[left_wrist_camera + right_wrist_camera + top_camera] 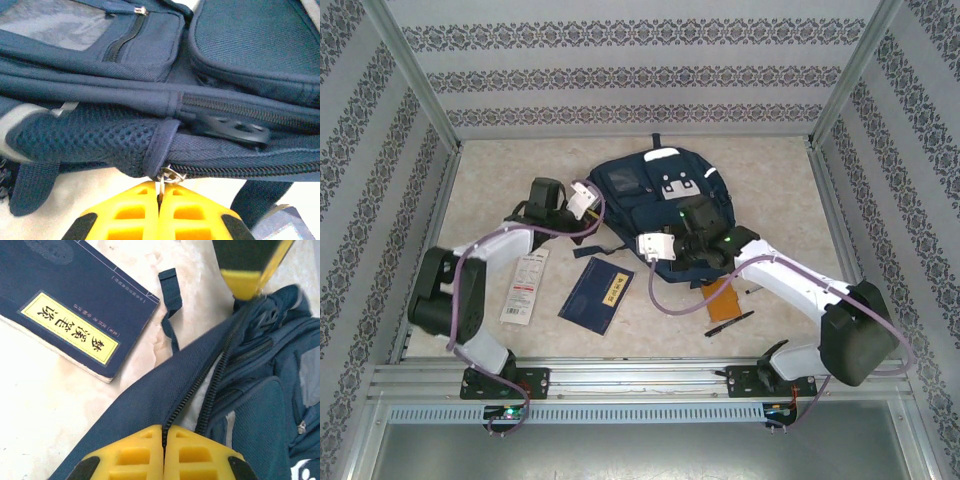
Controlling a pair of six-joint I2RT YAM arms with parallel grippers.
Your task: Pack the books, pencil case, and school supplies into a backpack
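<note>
Left gripper [160,189] and right gripper [163,431] both clench the one backpack [630,185]; nearer lie one booklet [590,295], two pens [729,323], one packet [525,287].

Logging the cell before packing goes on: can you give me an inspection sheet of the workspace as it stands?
Surface: pale marbled table, no spills seen.
Job's things: backpack lying at centre rear, zipper partly open; navy booklet, white packet and black pens on the table outside it.
Also for packing: orange rectangle beside the pens.
Grippers: left gripper shut on a zipper pull; right gripper shut on the backpack's edge by the open zipper.
Cables: purple cable loops onto the table near the booklet.
Surroundings: patterned wall panels, metal frame.
</note>
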